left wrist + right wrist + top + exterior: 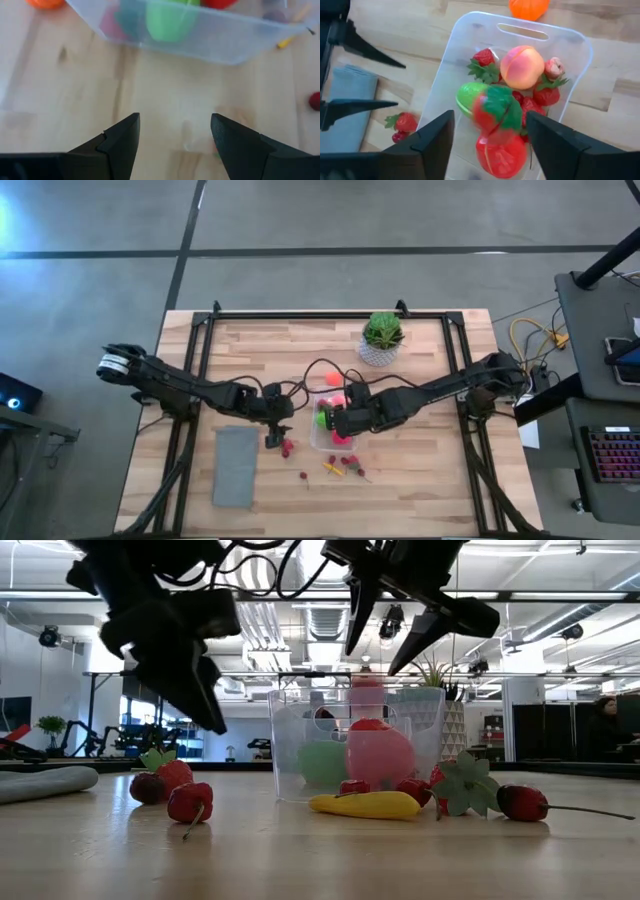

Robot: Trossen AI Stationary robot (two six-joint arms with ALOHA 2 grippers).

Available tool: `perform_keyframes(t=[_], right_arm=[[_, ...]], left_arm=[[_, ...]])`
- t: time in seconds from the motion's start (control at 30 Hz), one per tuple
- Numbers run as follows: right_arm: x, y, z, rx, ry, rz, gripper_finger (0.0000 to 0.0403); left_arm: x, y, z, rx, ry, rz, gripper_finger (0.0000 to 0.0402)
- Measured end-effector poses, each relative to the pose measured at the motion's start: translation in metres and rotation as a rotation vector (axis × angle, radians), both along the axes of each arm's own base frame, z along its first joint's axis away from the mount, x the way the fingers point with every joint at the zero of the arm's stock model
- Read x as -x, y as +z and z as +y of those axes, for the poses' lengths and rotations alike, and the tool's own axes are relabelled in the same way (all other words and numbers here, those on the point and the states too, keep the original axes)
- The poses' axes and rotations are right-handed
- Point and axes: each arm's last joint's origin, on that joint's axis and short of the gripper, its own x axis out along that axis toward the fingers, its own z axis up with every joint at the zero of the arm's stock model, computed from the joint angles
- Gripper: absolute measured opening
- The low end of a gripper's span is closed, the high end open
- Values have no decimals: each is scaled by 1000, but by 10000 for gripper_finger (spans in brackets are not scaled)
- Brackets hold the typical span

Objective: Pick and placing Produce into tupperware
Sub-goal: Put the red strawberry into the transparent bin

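Observation:
The clear tupperware (318,442) stands mid-table and holds a peach (521,67), a green piece (466,97) and several red strawberries. My right gripper (490,117) hovers open above it (378,652). A blurred strawberry (495,111) shows between its fingers, touching neither. My left gripper (175,120) is open over bare wood just left of the tub (272,430). Loose produce lies on the table: red berries (288,448), a yellow piece (365,804), a stemmed berry (520,802), and an orange ball (529,7) beyond the tub's far end.
A folded grey cloth (236,465) lies at the table's near left. The green spiky plant in its white pot (381,340) stands toward the far edge. Black rails (330,315) frame the tabletop. Bare wood lies along the near edge.

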Motion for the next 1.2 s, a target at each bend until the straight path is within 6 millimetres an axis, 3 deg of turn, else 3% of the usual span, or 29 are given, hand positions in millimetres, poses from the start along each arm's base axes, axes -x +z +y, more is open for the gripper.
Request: perform_keyframes(t=[0.2,0.37,0.53,0.8,1.2], right_arm=[[0,0,-2,10,11,12,308],[2,-1,-2,-5,0,27,334],[8,-1,-2,-25,31,94,333],[14,5,1,13,389,194,327],[30,3,13,122,428,283,327]], left_arm=[[5,3,-10,27,-18,-19,230],[11,11,-11,82,37,-48,230],[15,13,-13,116,53,-36,230],[19,10,-28,36,-220,-10,230],[10,-9,-30,-62,-295,52,230]])
